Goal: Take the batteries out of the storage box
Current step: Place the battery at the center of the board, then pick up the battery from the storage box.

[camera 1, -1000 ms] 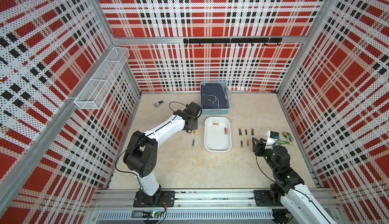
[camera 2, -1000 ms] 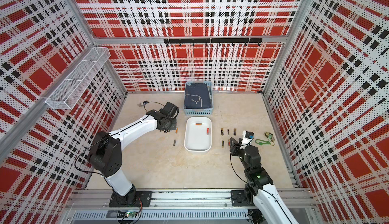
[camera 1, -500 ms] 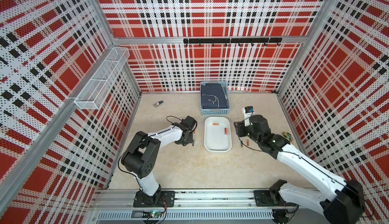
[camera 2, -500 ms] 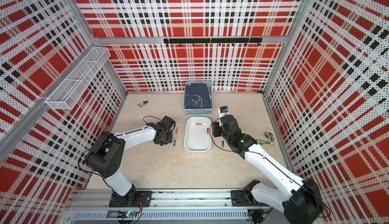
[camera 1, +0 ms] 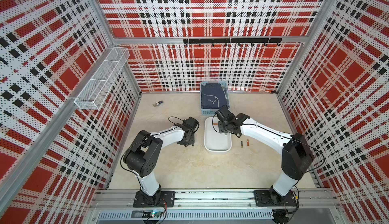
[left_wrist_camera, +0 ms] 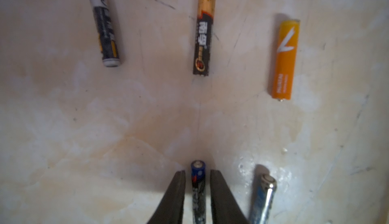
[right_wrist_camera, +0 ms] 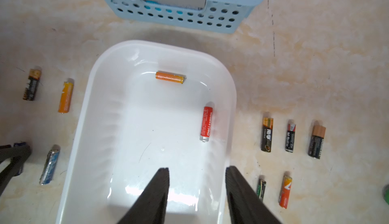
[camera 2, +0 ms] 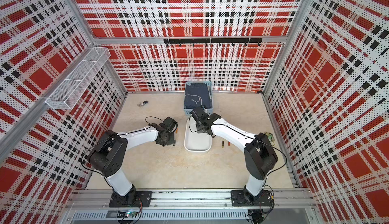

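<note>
The white storage box lies mid-table, also seen in both top views. Two batteries rest inside it, an orange one and a red one. My right gripper hovers open over the box's near end with nothing between its fingers. Several batteries lie in rows on the table right of the box. Left of it lie several more. My left gripper is low there, slightly open, its fingers flanking a dark blue battery that lies on the table with a small gap at each side.
A light blue basket with dark cloth stands just behind the box. A bunch of keys lies at the back left and another by the right wall. A wire shelf hangs on the left wall.
My right arm swung from the front right to over the box. My left gripper came down to the table left of the box and opened around the dark blue battery.
</note>
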